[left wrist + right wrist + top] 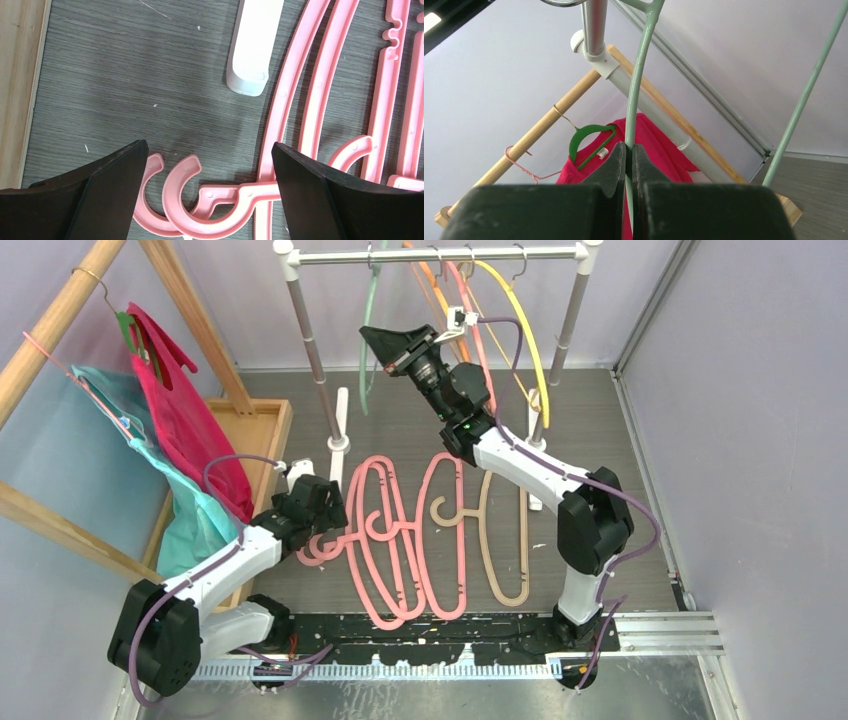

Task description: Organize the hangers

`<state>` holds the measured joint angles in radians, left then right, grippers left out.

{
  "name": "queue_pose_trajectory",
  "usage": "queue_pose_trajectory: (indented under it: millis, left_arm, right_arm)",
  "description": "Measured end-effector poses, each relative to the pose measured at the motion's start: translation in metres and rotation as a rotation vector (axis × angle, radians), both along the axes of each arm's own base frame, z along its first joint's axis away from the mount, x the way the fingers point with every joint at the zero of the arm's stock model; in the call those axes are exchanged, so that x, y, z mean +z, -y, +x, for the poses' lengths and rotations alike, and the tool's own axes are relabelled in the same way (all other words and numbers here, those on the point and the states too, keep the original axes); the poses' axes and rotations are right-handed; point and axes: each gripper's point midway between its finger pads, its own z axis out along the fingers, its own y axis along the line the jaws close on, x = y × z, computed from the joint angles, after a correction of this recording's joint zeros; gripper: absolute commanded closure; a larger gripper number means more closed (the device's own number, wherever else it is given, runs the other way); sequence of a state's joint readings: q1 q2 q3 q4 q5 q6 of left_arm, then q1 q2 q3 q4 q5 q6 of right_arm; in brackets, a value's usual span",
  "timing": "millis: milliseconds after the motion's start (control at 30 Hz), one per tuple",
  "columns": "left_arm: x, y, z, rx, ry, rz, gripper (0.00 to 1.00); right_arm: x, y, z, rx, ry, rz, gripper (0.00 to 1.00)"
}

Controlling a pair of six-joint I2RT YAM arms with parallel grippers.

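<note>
Right end effector (629, 152) clamped on thin grey-green wire hanger (640, 85), which hangs from metal rail (440, 255); the pinch shows only in the wrist view. Left end effector (209, 147) open, over hooks of thick pink plastic hangers (187, 210) on worktop (125, 75).

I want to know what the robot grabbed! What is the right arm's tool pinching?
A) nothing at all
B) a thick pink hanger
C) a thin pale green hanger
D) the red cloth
C: in the right wrist view the right tool is closed on the thin pale green hanger, which hangs from the metal rail, while the thick pink hangers lie on the table.
</note>
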<state>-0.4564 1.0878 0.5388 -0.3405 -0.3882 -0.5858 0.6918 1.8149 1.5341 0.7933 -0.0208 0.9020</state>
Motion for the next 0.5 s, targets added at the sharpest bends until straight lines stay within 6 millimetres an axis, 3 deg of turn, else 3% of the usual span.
queue_pose_trajectory:
  millis: [500]
  left_arm:
    - [-0.001,0.0,0.0,0.0,-0.003,0.001,0.02]
  right_arm:
    - [0.006,0.07,-0.013,-0.108,-0.028,0.035,0.99]
